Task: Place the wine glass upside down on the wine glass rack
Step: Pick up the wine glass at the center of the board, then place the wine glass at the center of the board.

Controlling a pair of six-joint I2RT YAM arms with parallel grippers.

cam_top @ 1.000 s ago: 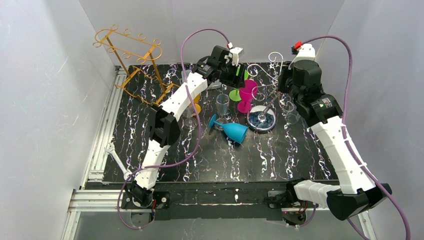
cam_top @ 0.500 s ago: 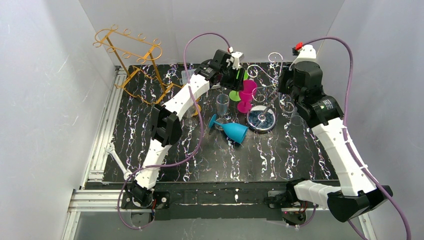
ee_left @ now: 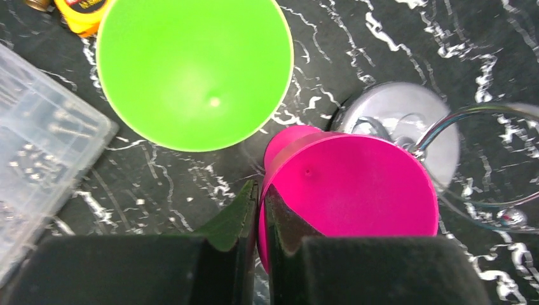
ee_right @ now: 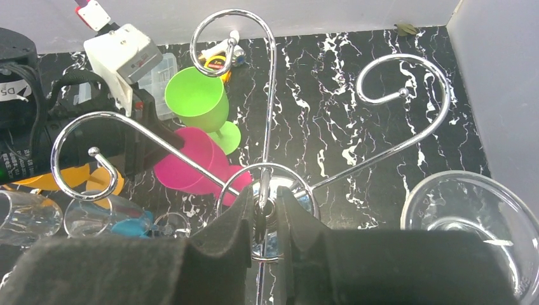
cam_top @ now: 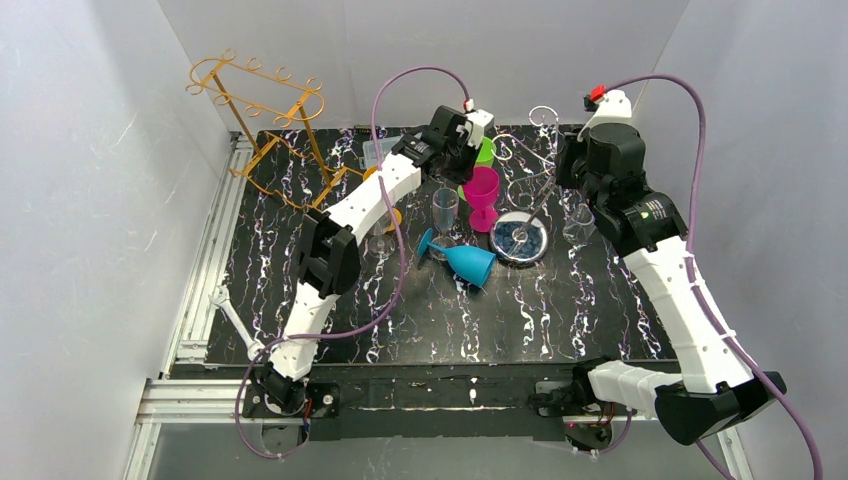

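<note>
A pink wine glass (ee_left: pixel 356 190) stands upright near the back of the table, also visible in the top view (cam_top: pixel 481 190). My left gripper (ee_left: pixel 260 190) is shut on its rim, one finger inside the bowl and one outside. A green wine glass (ee_left: pixel 191 70) stands just behind it. The silver wire wine glass rack (ee_right: pixel 270 101) with curled hooks stands to the right on a round base (cam_top: pixel 522 237). My right gripper (ee_right: pixel 266 210) is shut on the rack's central post.
A gold wire rack (cam_top: pixel 262 110) stands at the back left. A blue glass (cam_top: pixel 465 262) lies on its side mid-table beside a clear flute (cam_top: pixel 444 208). A clear glass (ee_right: pixel 470 222) sits right of the silver rack. A clear plastic box (ee_left: pixel 38 146) lies left of the green glass.
My left gripper moved down a little at the pink glass and closed on its rim. The pink glass shifted slightly left. The right arm held still.
</note>
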